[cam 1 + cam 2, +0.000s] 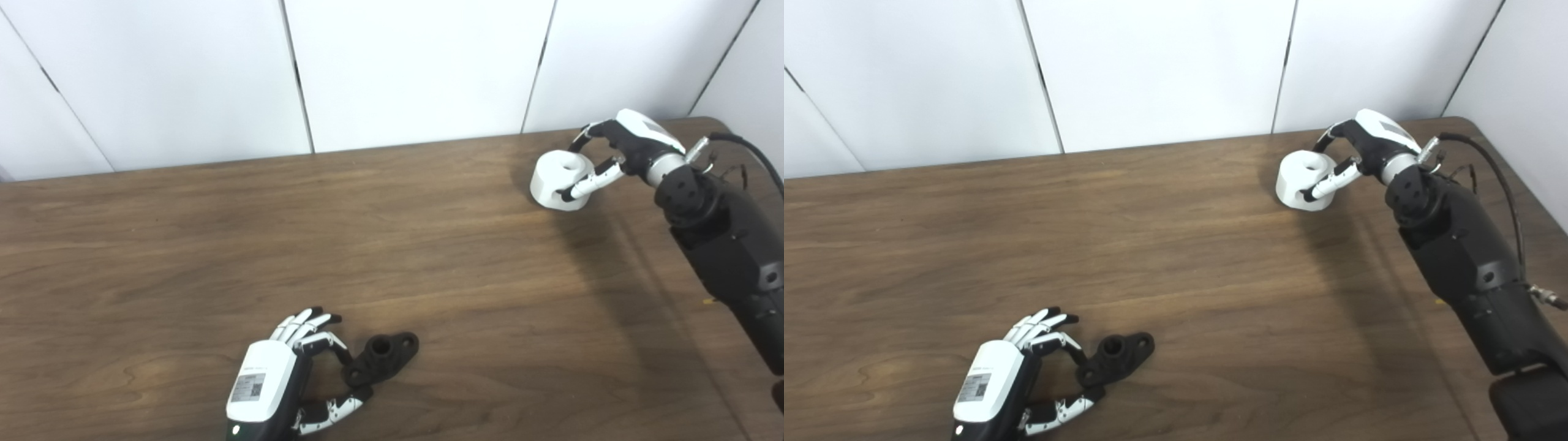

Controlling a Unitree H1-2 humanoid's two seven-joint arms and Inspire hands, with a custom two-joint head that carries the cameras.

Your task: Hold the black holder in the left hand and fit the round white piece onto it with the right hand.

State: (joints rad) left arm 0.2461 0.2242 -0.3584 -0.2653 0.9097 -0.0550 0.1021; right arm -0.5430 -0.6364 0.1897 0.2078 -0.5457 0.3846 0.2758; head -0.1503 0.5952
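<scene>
The black holder lies flat on the wooden table near the front edge, its centre hole facing up. My left hand reaches it from the left, with one finger and the thumb pinched on its near left end; the other fingers stretch out above. At the far right of the table rests the round white piece, a short cylinder with a hole in its top. My right hand wraps it from the right, thumb across its front and fingers curled over its back.
White wall panels stand right behind the table's far edge. My dark right forearm with a cable runs along the table's right side. Bare wood spans the wide gap between the two hands.
</scene>
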